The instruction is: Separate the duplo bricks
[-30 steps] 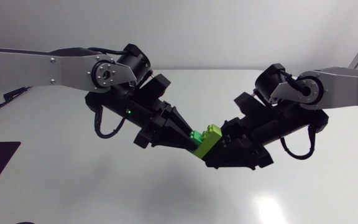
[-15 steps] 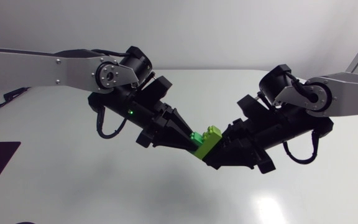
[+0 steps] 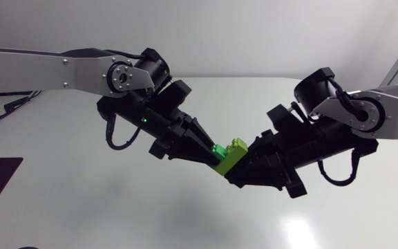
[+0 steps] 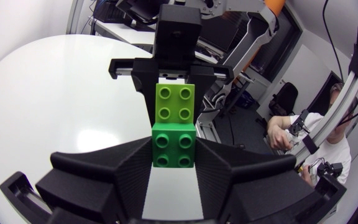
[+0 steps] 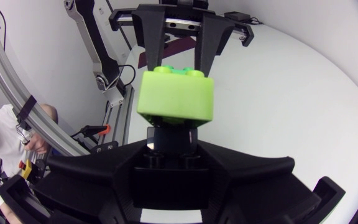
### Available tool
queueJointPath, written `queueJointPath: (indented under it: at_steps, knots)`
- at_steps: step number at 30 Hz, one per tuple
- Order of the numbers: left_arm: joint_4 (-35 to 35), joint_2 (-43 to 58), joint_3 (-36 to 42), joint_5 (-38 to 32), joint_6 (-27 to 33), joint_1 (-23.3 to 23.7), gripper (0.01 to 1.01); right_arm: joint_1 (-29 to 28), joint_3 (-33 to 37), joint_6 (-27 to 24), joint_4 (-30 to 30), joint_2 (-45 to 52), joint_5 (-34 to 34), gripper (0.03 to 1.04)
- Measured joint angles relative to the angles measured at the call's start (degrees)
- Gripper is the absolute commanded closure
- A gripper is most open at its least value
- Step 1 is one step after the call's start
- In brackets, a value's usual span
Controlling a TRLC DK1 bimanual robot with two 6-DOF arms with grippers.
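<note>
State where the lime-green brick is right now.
Head view: the lime-green brick is mid-picture above the table, against the black brick in the right pincer, joined to the darker green brick in the left pincer.

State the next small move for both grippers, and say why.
Probably pull the grippers apart, perhaps tilting one: the left gripper is shut on the dark green brick, the right gripper on a black brick, and the bricks are joined.

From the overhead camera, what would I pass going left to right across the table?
left arm → left tool → darker green brick → lime brick → right tool → right arm
</note>
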Motion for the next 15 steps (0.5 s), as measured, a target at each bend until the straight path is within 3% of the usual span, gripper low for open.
queueJointPath:
  at_steps: [9,12,15]
  knots:
    - [-5.57,-0.50,3.19,-0.13,0.44,3.72,0.731,0.11,-2.49,-0.52,0.59,-1.38,3.15,0.81]
    - [-6.38,-0.94,3.23,-9.16,2.01,3.58,0.731,-0.72,-2.89,-0.52,0.55,-1.97,3.15,0.80]
    - [-6.01,-1.81,2.16,-22.82,3.93,2.54,0.731,-1.99,-3.39,-0.52,0.46,-3.41,3.15,0.80]
